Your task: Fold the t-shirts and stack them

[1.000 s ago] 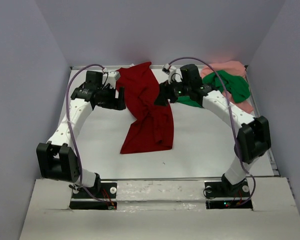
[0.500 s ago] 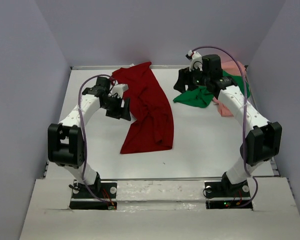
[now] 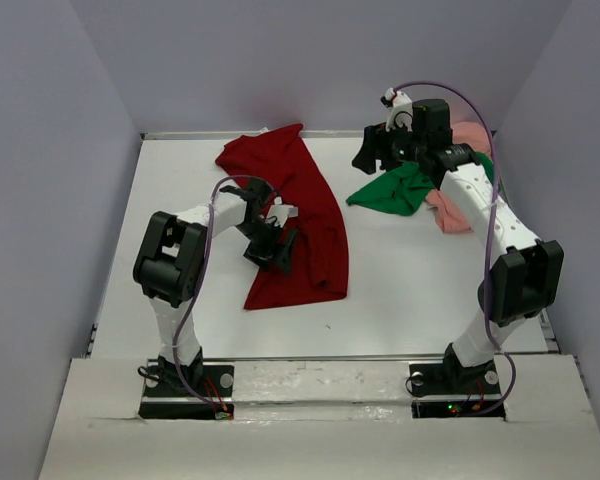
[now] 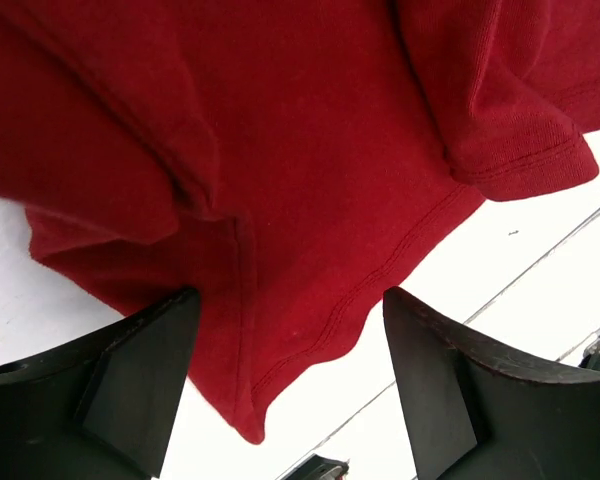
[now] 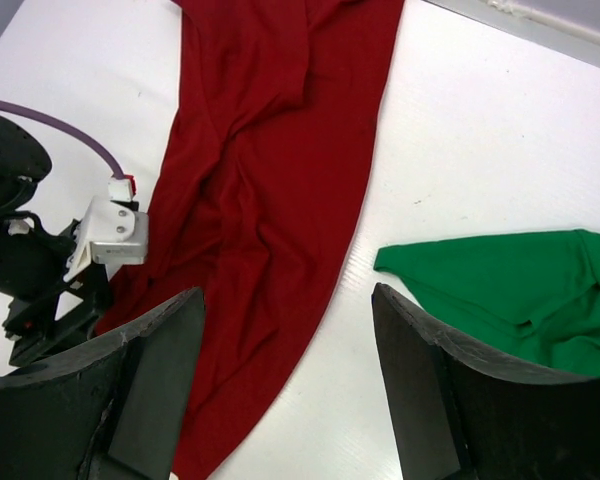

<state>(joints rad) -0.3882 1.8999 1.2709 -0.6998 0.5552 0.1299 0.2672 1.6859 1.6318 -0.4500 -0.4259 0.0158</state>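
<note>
Swung in from the left since a second ago, the left hand [image 4: 290, 295] hangs spread and empty over the dark red t-shirt [image 3: 315, 210], whose long axis runs from near the arms to the table's [image 3: 410, 280] far edge. Farther right, the right hand [image 5: 287, 292], likewise released, has risen above the green t-shirt [image 3: 395, 190], bunched against the pink t-shirt [image 3: 450, 208].

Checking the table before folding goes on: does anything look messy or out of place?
The dark red t-shirt lies twisted and creased mid-table, not flat. The green t-shirt is bunched partly over the pink t-shirt at the far right. Nothing looks torn.
</note>
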